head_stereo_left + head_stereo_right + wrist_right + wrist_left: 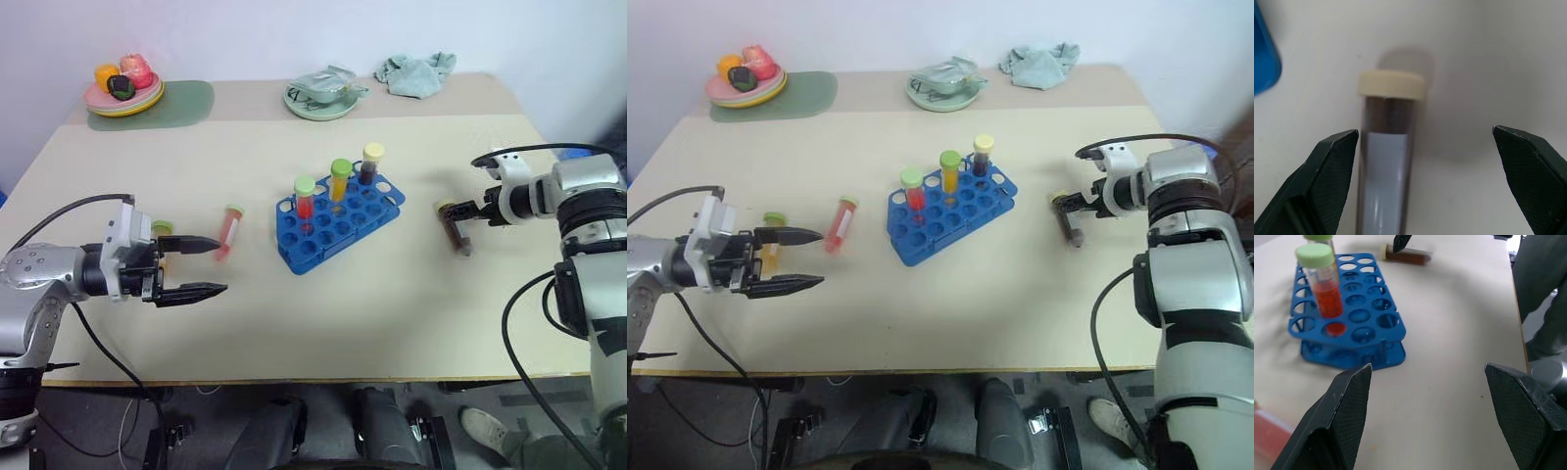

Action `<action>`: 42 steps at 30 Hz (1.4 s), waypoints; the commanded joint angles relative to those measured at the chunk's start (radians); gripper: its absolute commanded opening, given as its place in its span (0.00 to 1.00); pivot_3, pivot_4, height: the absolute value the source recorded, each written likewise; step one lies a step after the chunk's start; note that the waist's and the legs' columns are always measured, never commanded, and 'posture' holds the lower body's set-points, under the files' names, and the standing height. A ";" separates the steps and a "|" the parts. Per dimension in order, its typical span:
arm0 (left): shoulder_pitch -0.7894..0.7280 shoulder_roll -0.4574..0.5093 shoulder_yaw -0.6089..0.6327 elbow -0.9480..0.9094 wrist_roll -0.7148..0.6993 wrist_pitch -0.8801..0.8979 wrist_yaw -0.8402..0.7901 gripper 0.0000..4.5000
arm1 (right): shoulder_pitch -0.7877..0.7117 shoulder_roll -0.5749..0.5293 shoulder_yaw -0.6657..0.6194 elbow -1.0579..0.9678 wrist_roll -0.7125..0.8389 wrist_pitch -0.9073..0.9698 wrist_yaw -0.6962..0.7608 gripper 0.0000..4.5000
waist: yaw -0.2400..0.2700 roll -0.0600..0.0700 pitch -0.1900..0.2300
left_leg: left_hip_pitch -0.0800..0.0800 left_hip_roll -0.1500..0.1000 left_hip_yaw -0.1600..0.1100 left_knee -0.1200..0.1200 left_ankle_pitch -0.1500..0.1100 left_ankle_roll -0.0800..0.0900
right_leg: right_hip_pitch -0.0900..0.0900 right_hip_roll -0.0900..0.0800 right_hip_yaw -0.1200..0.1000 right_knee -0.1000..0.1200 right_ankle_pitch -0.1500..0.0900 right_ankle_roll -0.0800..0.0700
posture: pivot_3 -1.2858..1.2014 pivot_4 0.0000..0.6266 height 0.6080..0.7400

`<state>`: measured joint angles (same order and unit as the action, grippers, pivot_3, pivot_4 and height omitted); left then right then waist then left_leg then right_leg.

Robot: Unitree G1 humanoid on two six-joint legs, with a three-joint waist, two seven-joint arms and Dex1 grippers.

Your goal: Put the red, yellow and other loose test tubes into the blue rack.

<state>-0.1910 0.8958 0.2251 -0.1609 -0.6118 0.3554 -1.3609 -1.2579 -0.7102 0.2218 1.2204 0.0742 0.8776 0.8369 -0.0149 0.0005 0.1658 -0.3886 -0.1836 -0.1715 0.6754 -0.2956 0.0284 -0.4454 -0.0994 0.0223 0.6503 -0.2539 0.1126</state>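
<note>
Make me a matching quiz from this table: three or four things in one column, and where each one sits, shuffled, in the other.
1. red tube with green cap
2. dark brown tube
3. pink tube
4. green cloth

A. lying on the table beside the left gripper
B. standing in the blue rack
C. at the table's far edge
D. lying under the open right gripper

Pairs: 1-B, 2-D, 3-A, 4-C

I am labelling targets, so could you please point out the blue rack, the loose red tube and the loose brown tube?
blue rack (345, 233): left eye view, holed top plate.
loose red tube (229, 231): left eye view, mid-body.
loose brown tube (1386, 147): right wrist view, body below cap.
</note>
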 commanded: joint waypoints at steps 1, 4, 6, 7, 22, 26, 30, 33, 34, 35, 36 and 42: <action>0.019 0.006 0.045 -0.049 -0.026 -0.004 0.017 0.84 | -0.033 0.019 -0.020 0.040 -0.048 -0.061 -0.009 0.94 | -0.004 0.000 0.000 | 0.000 0.000 0.000 0.000 0.000 0.000 | 0.000 0.000 0.000 0.000 0.000 0.000 | 0.52 0.24 1.00; 0.055 0.014 0.073 -0.076 -0.038 0.005 0.031 0.85 | -0.034 0.056 -0.021 0.062 -0.076 -0.085 0.002 0.71 | -0.008 0.000 0.000 | 0.001 0.001 0.001 0.000 0.000 0.000 | 0.000 0.002 0.002 0.000 0.001 -0.001 | 0.52 0.24 1.00; 0.073 0.016 0.089 -0.091 -0.042 0.012 0.040 0.85 | -0.035 0.071 -0.022 0.069 -0.095 -0.099 0.008 0.47 | -0.006 0.000 0.000 | 0.001 0.002 0.002 0.001 0.000 -0.001 | 0.001 0.002 0.002 0.000 0.002 -0.001 | 0.52 0.24 1.00; 0.084 0.017 0.095 -0.099 -0.043 0.014 0.043 0.85 | -0.036 0.077 -0.025 0.072 -0.103 -0.104 0.007 0.36 | -0.005 0.000 0.000 | 0.001 0.002 0.002 0.001 0.000 -0.001 | 0.001 0.003 0.002 0.000 0.002 -0.001 | 0.52 0.24 1.00; 0.201 0.004 0.164 -0.167 -0.058 0.041 0.142 0.85 | 0.167 0.120 -0.399 -0.642 0.177 -0.007 0.039 0.17 | 0.001 0.005 0.002 | 0.001 0.003 0.003 -0.002 0.000 -0.002 | -0.001 0.003 0.003 0.000 0.003 -0.001 | 0.52 0.24 1.00; 0.215 0.001 0.173 -0.182 -0.075 0.062 0.174 0.85 | 0.461 0.259 -0.498 -1.129 0.246 -0.101 -0.120 0.17 | 0.012 0.001 0.000 | 0.002 0.004 0.001 -0.006 0.000 -0.002 | -0.001 0.004 0.002 -0.002 0.003 -0.001 | 0.52 0.24 1.00; 0.198 0.010 0.161 -0.169 -0.075 0.071 0.173 0.85 | 0.634 0.389 -0.441 -1.252 0.214 -0.333 -0.206 0.17 | 0.017 0.002 0.001 | 0.002 0.003 0.005 -0.005 0.001 -0.002 | -0.002 0.003 0.004 -0.002 0.003 -0.001 | 0.52 0.24 1.00; 0.182 0.012 0.158 -0.156 -0.078 0.079 0.170 0.85 | 0.695 0.482 -0.399 -1.204 0.165 -0.557 -0.270 0.17 | 0.001 0.002 0.001 | 0.007 0.004 0.005 -0.008 0.002 -0.004 | 0.001 0.003 0.004 0.000 0.004 -0.001 | 0.52 0.24 1.00; 0.179 0.011 0.161 -0.154 -0.081 0.083 0.169 0.85 | 0.696 0.506 -0.399 -1.172 0.152 -0.622 -0.298 0.17 | -0.003 0.003 0.001 | 0.010 0.004 0.005 -0.009 0.002 -0.004 | 0.002 0.003 0.004 0.000 0.004 -0.001 | 0.52 0.24 1.00; 0.179 0.011 0.164 -0.152 -0.085 0.090 0.168 0.85 | 0.695 0.524 -0.397 -1.141 0.139 -0.680 -0.323 0.17 | -0.006 0.003 0.001 | 0.012 0.004 0.006 -0.010 0.002 -0.005 | 0.003 0.003 0.004 0.000 0.004 -0.001 | 0.52 0.24 1.00; 0.182 0.015 0.166 -0.151 -0.081 0.089 0.162 0.85 | 0.693 0.542 -0.394 -1.114 0.132 -0.732 -0.345 0.17 | -0.006 0.003 0.001 | 0.015 0.004 0.008 -0.011 0.002 -0.005 | 0.004 0.003 0.005 0.001 0.004 -0.002 | 0.52 0.24 1.00; 0.190 0.027 0.186 -0.154 -0.089 0.107 0.162 0.85 | 0.646 0.581 -0.410 -0.960 0.124 -0.963 -0.435 0.17 | -0.005 0.003 0.001 | 0.015 0.005 0.008 -0.011 0.002 -0.005 | 0.004 0.005 0.005 0.001 0.004 -0.002 | 0.52 0.24 1.00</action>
<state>-0.0016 0.9047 0.3722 -0.3035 -0.6859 0.4586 -1.1960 -0.5780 -0.1328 -0.1705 0.2577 0.1961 -0.0157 0.4201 -0.0195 0.0034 0.1670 -0.3738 -0.1787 -0.1639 0.6644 -0.2935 0.0235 -0.4418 -0.0946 0.0273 0.6511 -0.2501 0.1106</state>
